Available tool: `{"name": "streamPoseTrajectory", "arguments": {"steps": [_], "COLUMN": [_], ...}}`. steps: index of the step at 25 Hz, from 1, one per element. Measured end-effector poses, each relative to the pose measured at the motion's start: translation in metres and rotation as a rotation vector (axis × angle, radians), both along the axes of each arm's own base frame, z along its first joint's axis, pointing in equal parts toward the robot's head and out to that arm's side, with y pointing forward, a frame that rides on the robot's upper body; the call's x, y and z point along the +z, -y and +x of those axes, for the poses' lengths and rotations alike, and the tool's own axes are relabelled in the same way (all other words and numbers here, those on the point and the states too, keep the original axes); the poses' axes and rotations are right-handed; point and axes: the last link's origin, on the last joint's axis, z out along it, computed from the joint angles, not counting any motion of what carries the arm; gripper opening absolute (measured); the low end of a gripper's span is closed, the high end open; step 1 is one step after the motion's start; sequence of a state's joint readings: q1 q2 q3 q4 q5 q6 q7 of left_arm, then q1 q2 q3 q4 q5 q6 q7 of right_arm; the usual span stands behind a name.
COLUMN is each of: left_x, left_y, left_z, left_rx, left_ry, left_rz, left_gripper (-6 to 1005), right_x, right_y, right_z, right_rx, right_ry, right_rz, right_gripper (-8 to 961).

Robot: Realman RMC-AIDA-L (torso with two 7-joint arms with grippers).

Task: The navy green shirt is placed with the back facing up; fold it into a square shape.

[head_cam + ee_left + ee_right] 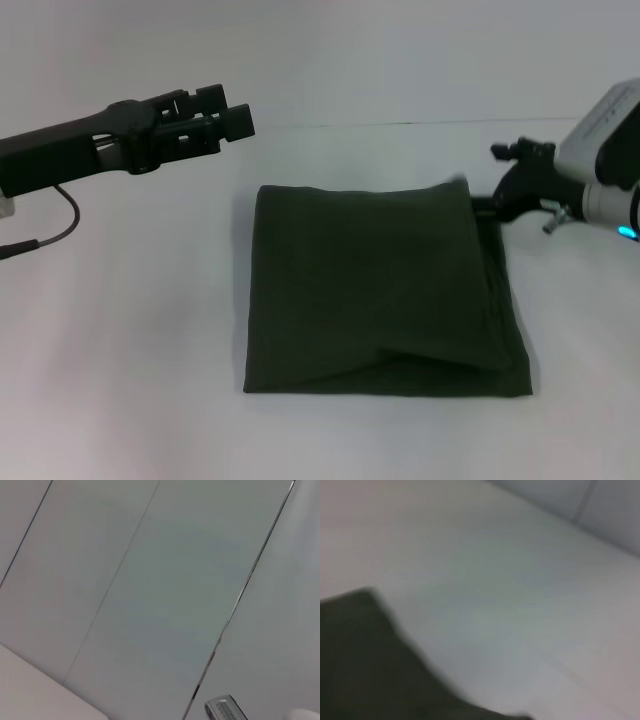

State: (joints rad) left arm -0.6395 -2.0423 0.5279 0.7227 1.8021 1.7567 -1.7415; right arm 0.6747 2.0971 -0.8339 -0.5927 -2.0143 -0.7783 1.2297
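Observation:
The navy green shirt lies folded into a rough square in the middle of the white table, plain side up. Its top layer bulges a little, and the far right corner stands slightly raised. My right gripper is low at that far right corner, right against the cloth edge, and the cloth hides its tip. A dark corner of the shirt fills the near part of the right wrist view. My left gripper hangs raised above the table, beyond the shirt's far left corner, open and empty.
A black cable hangs from the left arm at the far left. The table's far edge meets a pale wall. The left wrist view shows wall panels and a table corner.

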Motion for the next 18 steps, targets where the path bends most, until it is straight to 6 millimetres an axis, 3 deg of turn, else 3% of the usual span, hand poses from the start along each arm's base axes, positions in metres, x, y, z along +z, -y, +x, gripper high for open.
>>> {"name": "streamPoseTrajectory", "arguments": {"steps": [5,11,15,18], "left_x": [0.003,0.006,0.006,0.006], "left_y": [-0.001,-0.002,-0.002,-0.002], "left_z": [0.0,-0.001,0.0,0.0], "left_rx": [-0.002,0.001,0.0,-0.002], "left_ry": [0.0,0.0,-0.003,-0.007], "left_rz": [0.011,0.017,0.009,0.008], "left_gripper": [951,951,951,950], "right_x": [0.021,0.045,0.038,0.024], "right_y": [-0.007,0.006,0.019,0.023], "right_z": [0.003,0.014,-0.004,-0.02], "right_rx": [-0.047,-0.112,-0.089,-0.036], "right_ry": [-0.129,-0.355,-0.519,-0.519], "right_rz": [0.147,0.192,0.01,-0.1], "right_gripper": [927,928,928,927]}}
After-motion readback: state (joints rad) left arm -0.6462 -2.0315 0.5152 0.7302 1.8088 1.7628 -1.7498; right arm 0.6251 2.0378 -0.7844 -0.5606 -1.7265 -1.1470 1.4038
